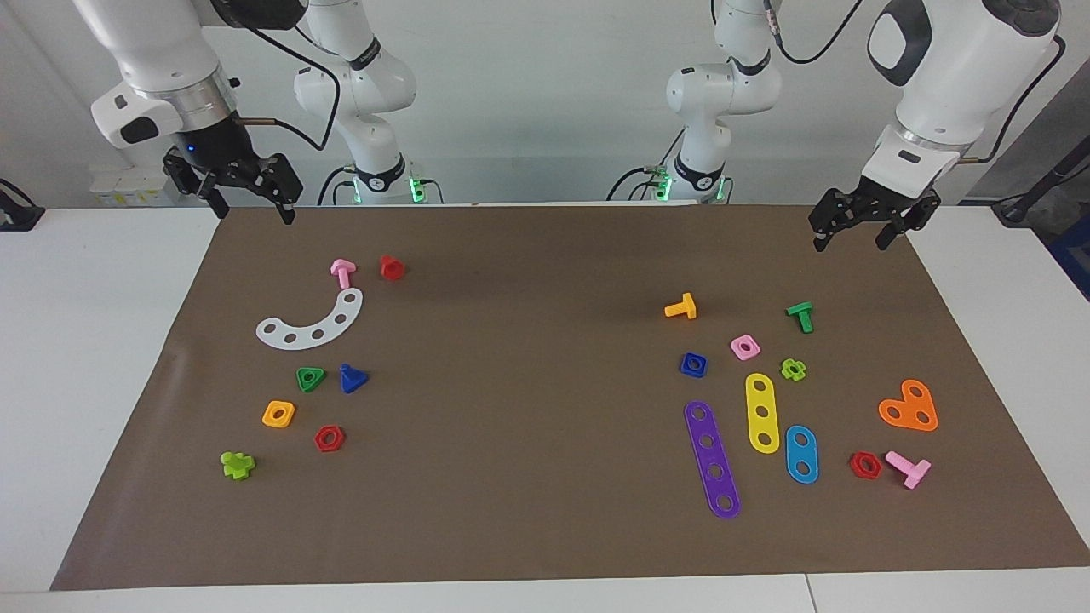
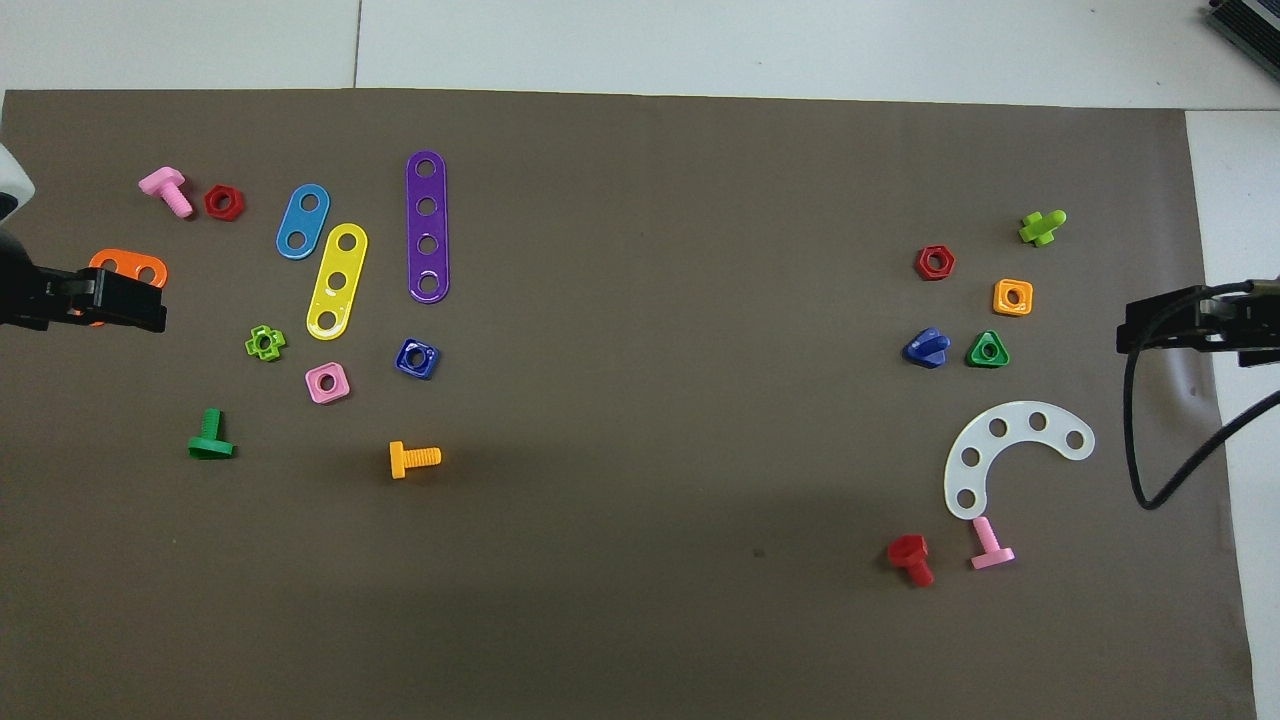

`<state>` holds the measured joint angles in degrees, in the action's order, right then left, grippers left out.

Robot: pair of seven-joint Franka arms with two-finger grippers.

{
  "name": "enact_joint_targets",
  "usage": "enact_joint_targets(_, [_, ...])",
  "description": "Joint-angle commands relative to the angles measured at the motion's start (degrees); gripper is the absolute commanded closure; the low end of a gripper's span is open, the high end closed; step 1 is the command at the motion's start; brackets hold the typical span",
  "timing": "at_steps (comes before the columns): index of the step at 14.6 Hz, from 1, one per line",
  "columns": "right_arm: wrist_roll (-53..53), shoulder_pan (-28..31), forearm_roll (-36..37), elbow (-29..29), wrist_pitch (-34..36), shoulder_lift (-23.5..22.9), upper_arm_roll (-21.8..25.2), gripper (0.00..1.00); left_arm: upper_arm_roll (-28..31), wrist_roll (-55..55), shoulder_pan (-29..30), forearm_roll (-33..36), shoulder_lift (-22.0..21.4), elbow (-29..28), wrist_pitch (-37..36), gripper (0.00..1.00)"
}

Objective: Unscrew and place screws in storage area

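Note:
The dark-blue bolt with a triangular head (image 1: 352, 378) lies on the brown mat toward the right arm's end, right beside a green triangular nut (image 1: 310, 379) and apart from it. It also shows in the overhead view (image 2: 927, 347) with the green nut (image 2: 988, 350). My right gripper (image 1: 253, 211) hangs open and empty above the mat's edge at that end; it also shows in the overhead view (image 2: 1140, 328). My left gripper (image 1: 851, 241) hangs open and empty above the mat's edge at the left arm's end, over an orange heart plate in the overhead view (image 2: 140, 300).
Near the blue bolt lie a white curved plate (image 1: 311, 323), pink (image 1: 342, 272), red (image 1: 392, 267) and lime (image 1: 237, 464) bolts, an orange nut (image 1: 278, 414) and a red nut (image 1: 329, 438). At the left arm's end lie a blue square nut (image 1: 693, 364), coloured strips (image 1: 712, 458), nuts and bolts.

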<state>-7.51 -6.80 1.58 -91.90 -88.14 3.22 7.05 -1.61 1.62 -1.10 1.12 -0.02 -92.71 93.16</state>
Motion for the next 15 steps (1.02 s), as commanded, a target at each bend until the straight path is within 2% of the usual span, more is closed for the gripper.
enact_joint_targets(1, [-0.9,3.4,0.4,-2.7,-1.3,1.9,-2.0,0.0,-0.4,0.4,0.5,0.7,-2.0,-2.0,-0.3,0.0])
enact_joint_targets(15, [-0.8,4.7,0.3,-2.3,-0.1,1.9,-3.4,0.0,-0.4,0.4,0.5,0.8,-2.0,-2.0,-0.3,0.0])
